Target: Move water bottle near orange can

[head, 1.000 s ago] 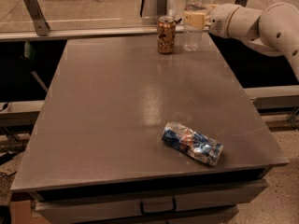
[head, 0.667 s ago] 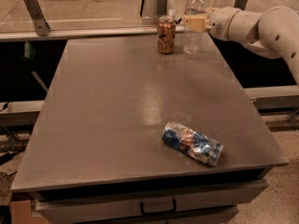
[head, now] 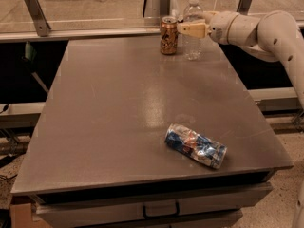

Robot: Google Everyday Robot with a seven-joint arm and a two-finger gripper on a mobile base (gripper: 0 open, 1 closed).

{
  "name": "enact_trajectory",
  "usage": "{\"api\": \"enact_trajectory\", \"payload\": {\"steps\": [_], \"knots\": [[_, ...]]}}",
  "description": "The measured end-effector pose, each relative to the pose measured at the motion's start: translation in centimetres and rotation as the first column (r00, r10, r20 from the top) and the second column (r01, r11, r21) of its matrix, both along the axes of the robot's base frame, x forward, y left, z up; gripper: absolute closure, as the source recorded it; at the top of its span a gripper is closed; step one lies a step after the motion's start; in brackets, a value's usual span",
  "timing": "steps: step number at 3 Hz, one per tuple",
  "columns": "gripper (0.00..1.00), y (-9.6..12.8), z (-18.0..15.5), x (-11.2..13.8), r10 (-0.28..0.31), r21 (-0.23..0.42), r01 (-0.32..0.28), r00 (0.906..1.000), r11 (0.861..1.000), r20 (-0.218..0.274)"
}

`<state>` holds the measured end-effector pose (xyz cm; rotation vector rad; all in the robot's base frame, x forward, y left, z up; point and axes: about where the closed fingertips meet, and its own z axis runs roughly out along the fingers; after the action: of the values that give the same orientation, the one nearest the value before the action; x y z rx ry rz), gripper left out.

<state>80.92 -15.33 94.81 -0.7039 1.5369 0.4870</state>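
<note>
The water bottle stands upright at the far edge of the grey table, clear and ribbed with a white cap. The orange can stands upright just left of it, a small gap between them. My gripper reaches in from the right on the white arm, its tan fingers lying across the bottle's upper body at label height. The label is hidden behind the fingers.
A crushed blue, silver and red can lies on its side near the table's front right. A metal rail runs along the far edge. A drawer handle sits below the front edge.
The bottle and gripper have shifted slightly left, toward the orange can. The crushed can has not moved.
</note>
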Motion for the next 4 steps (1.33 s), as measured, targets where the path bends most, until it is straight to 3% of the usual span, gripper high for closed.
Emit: {"api": "enact_trajectory", "payload": {"steps": [1,3,4], "knots": [[0.00,0.6,-0.4,0.6,0.014,0.001,-0.014,0.9999,1.000,0.000],[0.00,0.1,-0.1,0.1,0.006,-0.004,-0.006,1.0000,1.000,0.006],[0.00,-2.4,2.6,-2.7,-0.023,-0.049,0.026,0.9986,0.998,0.047]]}}
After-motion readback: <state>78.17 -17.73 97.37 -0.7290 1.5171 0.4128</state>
